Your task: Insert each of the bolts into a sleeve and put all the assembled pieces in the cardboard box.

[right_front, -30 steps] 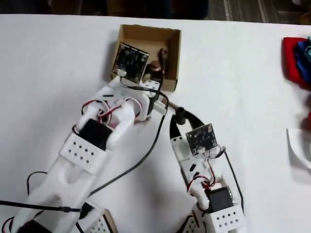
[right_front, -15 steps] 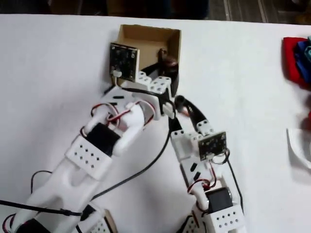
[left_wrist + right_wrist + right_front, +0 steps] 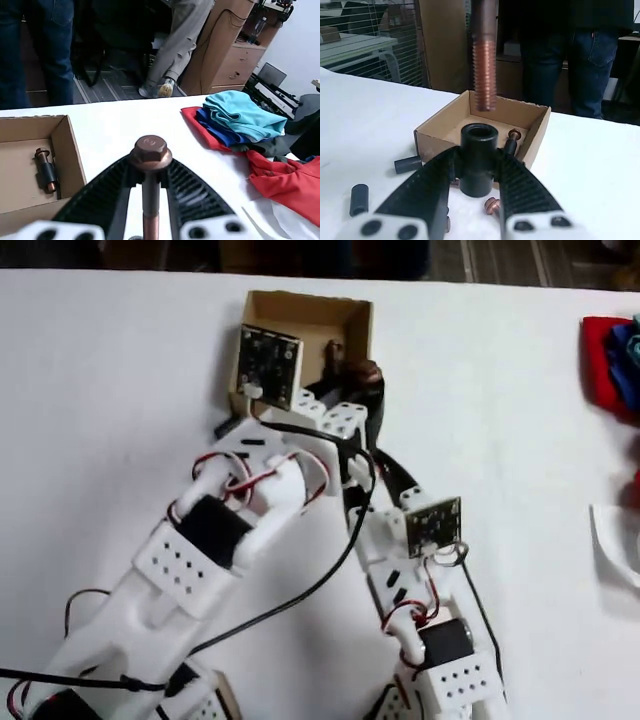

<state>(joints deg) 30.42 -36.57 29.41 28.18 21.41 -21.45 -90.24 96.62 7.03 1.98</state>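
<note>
Both arms have closed in beside the cardboard box (image 3: pixel 305 315). The left hand (image 3: pixel 150 167) is clamped on a bolt (image 3: pixel 151 150) and holds it thread-down just above the sleeve (image 3: pixel 479 150), which the right hand (image 3: pixel 479 167) grips. One assembled piece (image 3: pixel 46 170) lies in the box, and spare sleeves (image 3: pixel 408 164) lie on the tabletop (image 3: pixel 365 110).

High view down over table (image 3: pixel 120 370), wrist views low, close, facing across it, all sharing cardboard box (image 3: pixel 300 308).

An office-like lab or workroom: a white table (image 3: pixel 500 390) carries small robot arms (image 3: pixel 190 550) with bare wiring, wooden drawer cabinets (image 3: pixel 227 55) stand on a grey floor (image 3: pixel 107 87), and slatted window blinds (image 3: pixel 370 30) hang behind.
</note>
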